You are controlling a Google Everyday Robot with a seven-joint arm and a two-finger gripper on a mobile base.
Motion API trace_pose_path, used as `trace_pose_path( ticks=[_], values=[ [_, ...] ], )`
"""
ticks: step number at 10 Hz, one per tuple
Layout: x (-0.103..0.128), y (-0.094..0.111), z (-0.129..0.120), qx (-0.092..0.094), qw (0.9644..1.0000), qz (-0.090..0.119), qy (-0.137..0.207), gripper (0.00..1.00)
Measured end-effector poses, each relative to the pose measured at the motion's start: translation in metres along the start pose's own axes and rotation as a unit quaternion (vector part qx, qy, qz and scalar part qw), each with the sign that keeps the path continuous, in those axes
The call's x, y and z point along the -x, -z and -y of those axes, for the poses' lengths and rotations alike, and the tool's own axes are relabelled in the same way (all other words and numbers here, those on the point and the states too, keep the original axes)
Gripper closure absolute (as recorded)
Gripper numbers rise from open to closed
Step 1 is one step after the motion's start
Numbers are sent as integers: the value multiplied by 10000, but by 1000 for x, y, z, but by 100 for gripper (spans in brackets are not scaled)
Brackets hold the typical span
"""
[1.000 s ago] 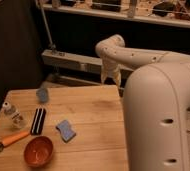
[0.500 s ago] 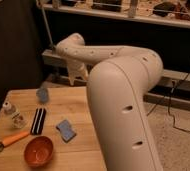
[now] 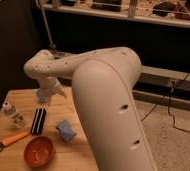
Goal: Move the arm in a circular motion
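The arm (image 3: 108, 95) is seen folded over the wooden table (image 3: 23, 102), judged mid-circle; the arc must be swept round clear of what seems a bowl (image 3: 38, 151). The gripper (image 3: 52, 95) is held above the far edge, and it is part open

Cream-white tubular arm (image 3: 108, 85), dark holes (image 3: 124, 106); short gripper (image 3: 53, 95) over table (image 3: 20, 99).
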Motion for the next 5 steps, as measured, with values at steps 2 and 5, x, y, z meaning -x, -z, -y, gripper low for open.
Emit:
trace_pose_path(
  ticks=[2,5],
  values=[
    [-55,-9,-8,206,9993,-324,46,35],
    [-136,-28,12,471,9939,-799,-592,35]
  ],
)
